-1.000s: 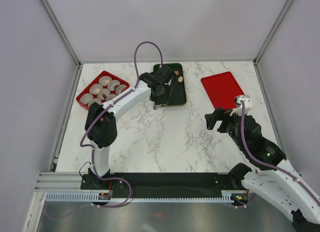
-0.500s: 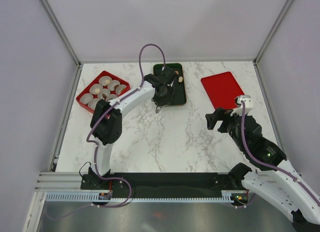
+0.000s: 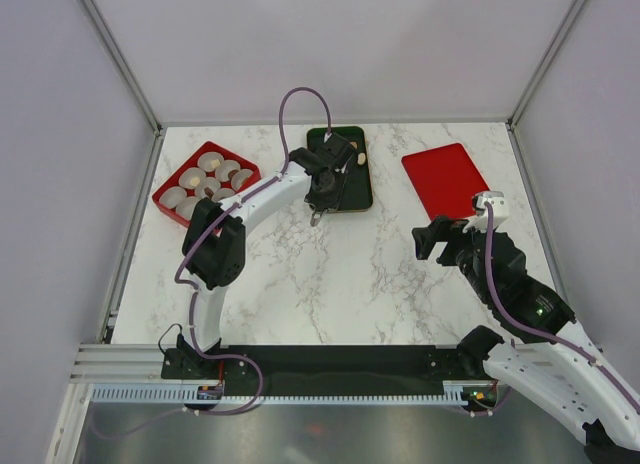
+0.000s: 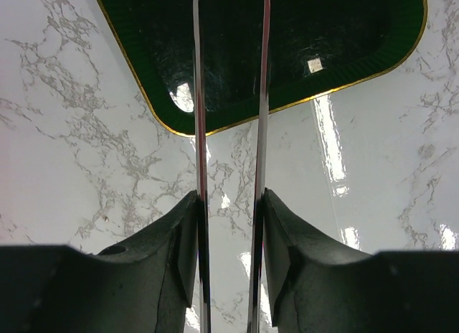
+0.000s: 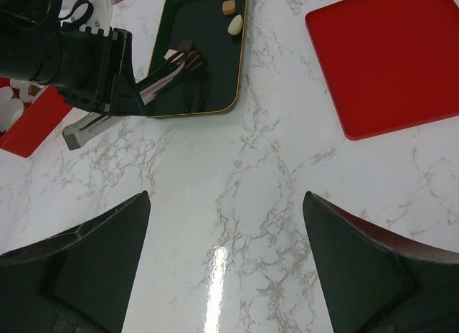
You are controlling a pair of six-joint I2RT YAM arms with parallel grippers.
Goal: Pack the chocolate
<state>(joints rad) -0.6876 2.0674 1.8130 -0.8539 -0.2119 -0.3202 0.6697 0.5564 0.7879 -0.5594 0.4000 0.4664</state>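
Chocolate (image 5: 235, 26): four pieces on the green tray (image 5: 215, 82), two at the tongs' tips.
Tongs (image 5: 161, 78): arms pinched close, tips over the tray.
Left gripper (image 4: 229, 204): clamped on the tongs.
Right gripper (image 5: 226, 200): spread wide, empty, above the table (image 5: 287, 168).

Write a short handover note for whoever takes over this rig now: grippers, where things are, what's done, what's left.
Left gripper: shut on the tongs, tips by a dark chocolate in the green tray.
Right gripper: open, empty, above the table.
A tan chocolate and a cream chocolate also lie in the tray.
Done: unclear; the cups in the red box are too small to judge.
Left: move the tray's chocolates into cups.
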